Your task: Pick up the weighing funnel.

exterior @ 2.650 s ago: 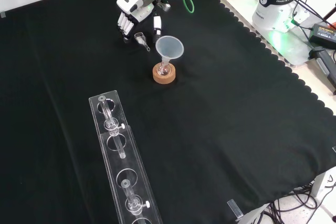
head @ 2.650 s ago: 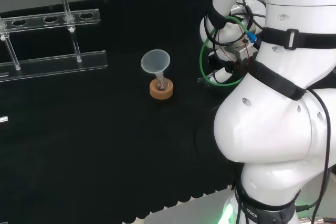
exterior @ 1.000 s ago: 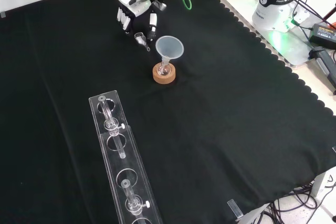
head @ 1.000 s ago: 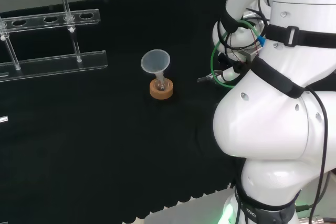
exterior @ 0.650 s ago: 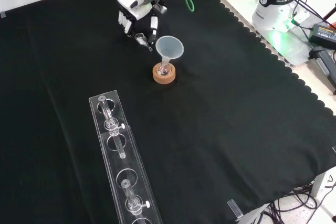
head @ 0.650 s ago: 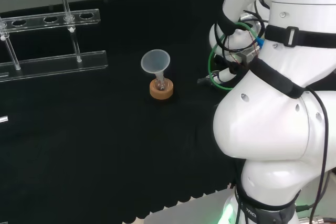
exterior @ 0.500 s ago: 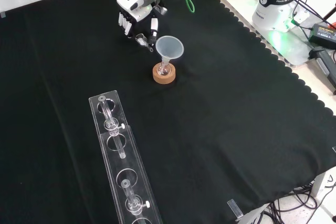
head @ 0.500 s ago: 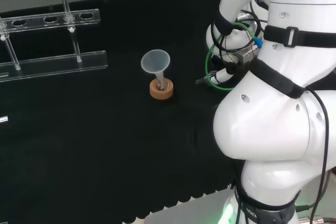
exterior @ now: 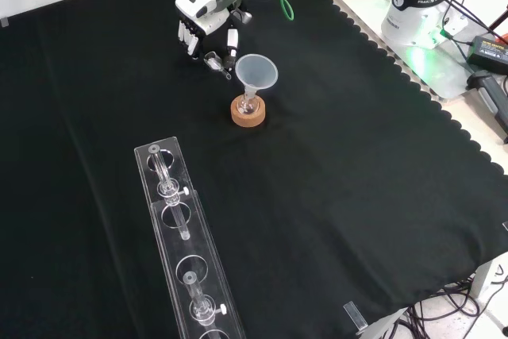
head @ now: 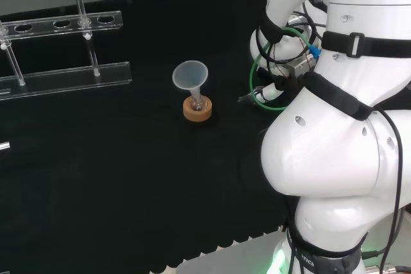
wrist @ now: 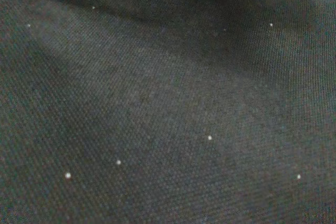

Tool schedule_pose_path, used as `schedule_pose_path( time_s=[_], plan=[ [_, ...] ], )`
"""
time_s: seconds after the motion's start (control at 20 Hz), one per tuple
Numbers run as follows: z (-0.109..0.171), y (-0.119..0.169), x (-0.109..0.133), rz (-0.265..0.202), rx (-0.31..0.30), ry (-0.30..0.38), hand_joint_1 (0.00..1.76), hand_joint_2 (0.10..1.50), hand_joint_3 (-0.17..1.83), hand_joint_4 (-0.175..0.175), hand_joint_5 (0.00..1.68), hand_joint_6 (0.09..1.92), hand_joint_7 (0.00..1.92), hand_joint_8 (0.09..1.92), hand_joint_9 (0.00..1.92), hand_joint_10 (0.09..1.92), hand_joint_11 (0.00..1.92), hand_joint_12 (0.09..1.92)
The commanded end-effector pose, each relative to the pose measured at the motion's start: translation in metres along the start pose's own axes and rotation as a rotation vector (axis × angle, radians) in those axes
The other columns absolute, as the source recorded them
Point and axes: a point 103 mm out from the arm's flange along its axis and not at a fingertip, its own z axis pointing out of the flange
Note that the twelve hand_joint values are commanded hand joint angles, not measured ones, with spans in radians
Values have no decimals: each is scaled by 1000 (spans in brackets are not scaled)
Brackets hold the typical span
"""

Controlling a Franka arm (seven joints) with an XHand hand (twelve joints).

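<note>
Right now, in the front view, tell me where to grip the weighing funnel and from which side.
Probably the weighing funnel by its wider scoop body, from above: it is just above the cloth, thin stem toward the funnel, and the hand already holds it.

arm point(head: 334, 158): white rounded links | black straps point(head: 380, 49) | green cable point(head: 253, 74) | hand point(exterior: 203, 23): black-white
</note>
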Motion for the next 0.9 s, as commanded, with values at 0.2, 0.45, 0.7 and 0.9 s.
schedule_pose_path(
  time_s=[0.2,0.45,0.7,0.9],
  plan=[
    [-13,-15,-19,27,44,-35,503,732,10,-151,794,1127,1174,890,1097,633,926,1221],
    [-16,-26,-21,19,55,-31,476,724,5,-137,648,997,928,883,851,730,751,1294],
    [-15,-16,-1,7,69,-41,468,721,4,-133,617,945,834,876,768,759,685,1311],
    [-16,-10,3,-3,78,-40,465,721,4,-132,616,933,821,873,752,763,659,1319]
  ],
)
